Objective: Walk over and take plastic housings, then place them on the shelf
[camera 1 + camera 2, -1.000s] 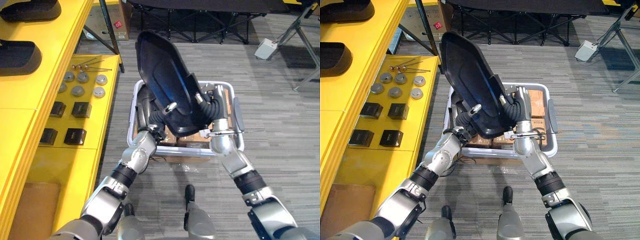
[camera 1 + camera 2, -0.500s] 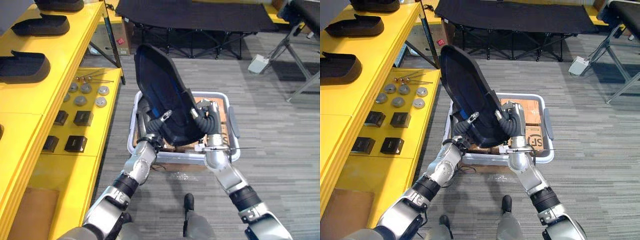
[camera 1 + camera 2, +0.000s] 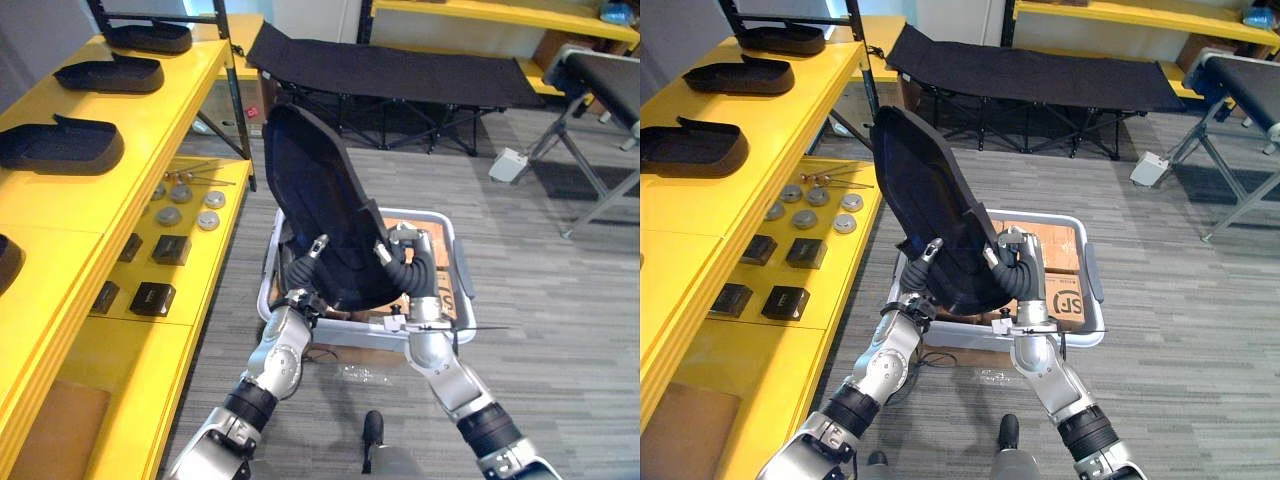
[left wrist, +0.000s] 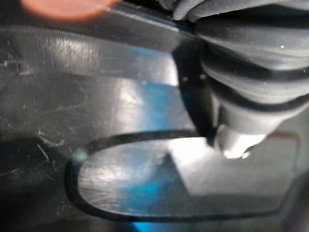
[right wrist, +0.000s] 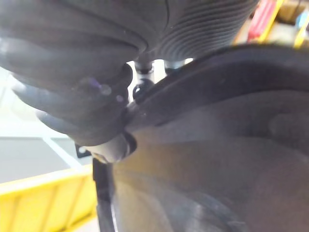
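Hands are both clamping on one black plastic housing (image 3: 318, 185). Left hand (image 3: 303, 268) is curling its fingers (image 3: 318, 244) over the lower left edge, one tip pressing on the hollow inner face. Right hand (image 3: 410, 262) is wrapping round the lower right edge, fingers closed on the rim. The left wrist view is showing a fingertip (image 4: 235, 143) resting on the housing's glossy, scratched inner surface. The right wrist view is showing the dark ribbed cover sitting tight against the housing's curved edge.

The housing is being held up off the floor, long axis steeply tilted, upper end leaning toward the robot's left and away from it, hollow side facing the camera. Its lower end is hanging over a grey bin (image 3: 452, 240) that is standing on a brown cardboard box. Brown cardboard boxes (image 3: 1038, 234) are lying inside the bin, and a dark part is showing under the housing on the bin's left side; what it is, cannot tell.

A yellow shelf (image 3: 90, 205) is running along the robot's left. Four more black housings (image 3: 60, 145) are sitting in a row on its upper tier, well apart from the held one. On the lower tier, round metal discs (image 3: 188, 206) are lying in a cluster, small black blocks (image 3: 150, 297) nearer the robot. A black folding cot (image 3: 400, 75) is standing beyond the bin.
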